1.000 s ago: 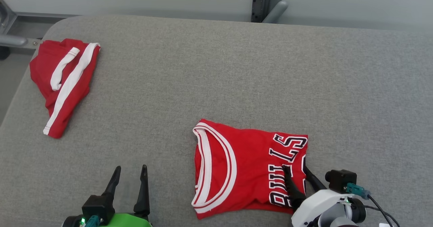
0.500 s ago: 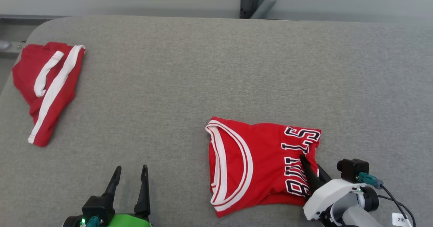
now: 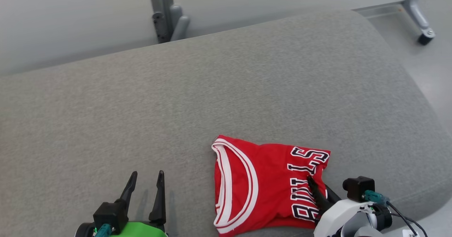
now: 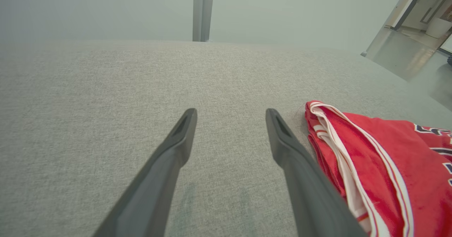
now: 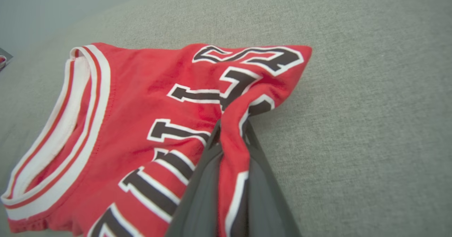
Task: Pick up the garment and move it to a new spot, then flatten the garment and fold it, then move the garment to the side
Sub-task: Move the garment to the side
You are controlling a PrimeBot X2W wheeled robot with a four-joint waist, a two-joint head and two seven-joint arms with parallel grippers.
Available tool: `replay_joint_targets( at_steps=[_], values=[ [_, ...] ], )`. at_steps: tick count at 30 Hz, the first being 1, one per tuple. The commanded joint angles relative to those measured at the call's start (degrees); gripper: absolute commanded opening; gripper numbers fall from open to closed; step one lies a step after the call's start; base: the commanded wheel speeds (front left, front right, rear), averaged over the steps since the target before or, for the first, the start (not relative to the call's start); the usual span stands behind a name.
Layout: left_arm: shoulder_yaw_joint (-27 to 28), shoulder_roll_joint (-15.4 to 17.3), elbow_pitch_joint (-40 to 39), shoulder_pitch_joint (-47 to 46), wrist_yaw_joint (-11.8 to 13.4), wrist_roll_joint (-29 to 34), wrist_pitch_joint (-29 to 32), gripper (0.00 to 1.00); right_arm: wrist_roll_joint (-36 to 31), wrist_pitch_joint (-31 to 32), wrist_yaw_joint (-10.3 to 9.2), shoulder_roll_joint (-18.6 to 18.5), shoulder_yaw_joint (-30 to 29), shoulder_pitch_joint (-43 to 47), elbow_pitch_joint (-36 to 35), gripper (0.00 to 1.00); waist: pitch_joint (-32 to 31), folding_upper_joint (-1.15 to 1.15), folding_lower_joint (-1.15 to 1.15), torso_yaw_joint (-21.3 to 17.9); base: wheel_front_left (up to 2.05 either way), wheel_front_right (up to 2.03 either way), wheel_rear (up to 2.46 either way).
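**Right jaws pinched on the jersey, left jaws wide**

We see the grey fabric-covered table [image 3: 226,88] across most of the head view, with its rounded corner at 2 o'clock. Pale floor [image 3: 423,71] shows past that corner.

The garment [image 3: 265,184] is a red jersey with white striped trim and black lettering. It lies folded on the table at 5 o'clock from the view's centre, near the front edge. Its collar end points to 9 o'clock and its lettered end to 3 o'clock.

The right gripper [image 3: 317,187] comes in from 5 o'clock onto the lettered end. In the right wrist view we see the right gripper [image 5: 231,127] with its jaws narrow, pinching a raised ridge of the garment [image 5: 141,99] between the two fingers. The rest of the cloth lies on the table [image 5: 370,88].

The left gripper [image 3: 147,175] sits at 7 o'clock, at the garment's 9 o'clock side and apart from it. In the left wrist view the left gripper [image 4: 231,113] has its jaws wide with bare table [image 4: 106,88] between them. The garment [image 4: 381,159] is at 4 o'clock there. These fingertips don't touch the table.

Beyond the far edge, a grey post [image 3: 162,11] stands at 11 o'clock. A frame leg [image 3: 413,0] ending in a dark caster [image 3: 425,39] is at 2 o'clock.
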Motion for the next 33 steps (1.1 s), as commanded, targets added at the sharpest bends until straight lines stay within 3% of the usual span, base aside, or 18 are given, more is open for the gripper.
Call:
replay_joint_targets(
  at_steps=[1,8,19,26,33],
  values=[
    [-0.52,0.14,0.38,-0.48,0.35,-0.09,0.01,1.0,0.54,-0.07,-0.1,-0.48,1.1,-0.46,0.32,0.0,-2.45,0.0,0.0,-10.69,0.0,0.0,0.0],
    [-1.16,0.15,0.74,-0.99,0.0,1.04,0.01,1.0,1.4,-0.07,-0.1,-0.52,3.28,-2.6,0.73,0.0,-0.93,0.0,0.0,-10.47,0.0,0.0,0.0],
    [1.06,0.17,-0.78,-6.41,-1.06,6.47,0.01,1.0,0.93,-0.07,-0.1,-3.08,3.02,-16.2,1.81,0.0,11.13,0.0,0.0,-0.95,0.0,0.0,0.0],
    [2.07,0.89,-2.4,-11.55,-2.21,10.81,0.01,1.0,-0.15,-0.07,-0.1,-6.31,-2.42,-27.77,8.49,0.0,18.85,0.0,0.0,4.7,0.0,0.0,0.0],
    [2.18,1.23,-4.45,-13.65,-2.78,12.88,0.01,1.0,-5.14,-0.08,-0.11,-13.35,-16.19,-35.99,18.23,0.0,22.47,0.0,0.0,8.02,0.0,0.0,0.0]
  ],
)
